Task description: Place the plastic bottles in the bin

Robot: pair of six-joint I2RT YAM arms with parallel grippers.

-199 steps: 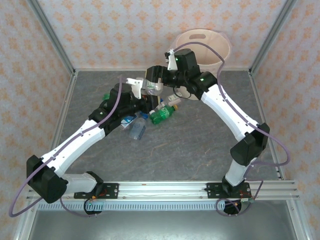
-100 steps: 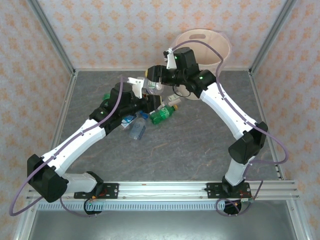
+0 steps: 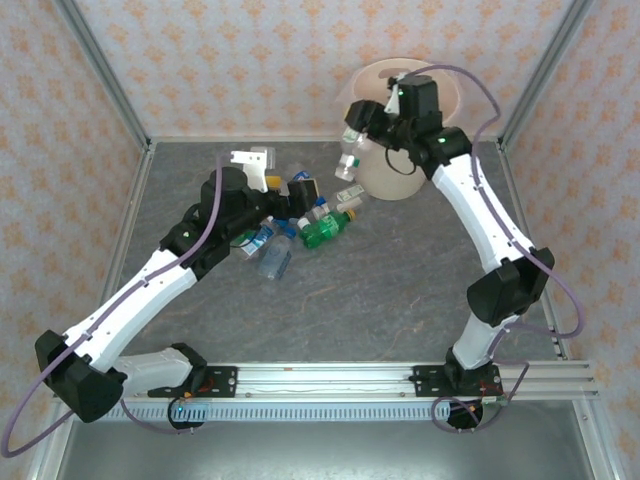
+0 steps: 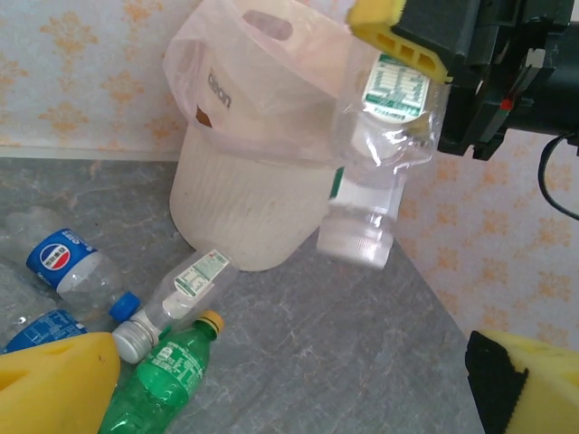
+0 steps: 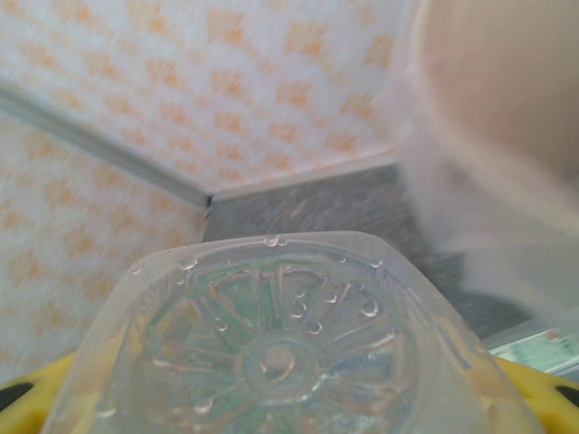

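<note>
Held bottle: the clear bottle [image 3: 349,150] hangs just off the left rim of the bin [image 3: 400,66], clear of the table [image 3: 400,290]. Its long axis is near upright, with the white cap down and the base up.
Right arm: it reaches far out to the bin. The right gripper [image 3: 358,128] is clamped on the bottle's upper body.
Left arm: it sits high, left of the bin. The left gripper [image 3: 290,190] is spread wide with nothing between its pads.
Loose bottles: they lie flat at the bin's foot. The green bottle [image 4: 158,375] has its yellow cap toward the bin.
</note>
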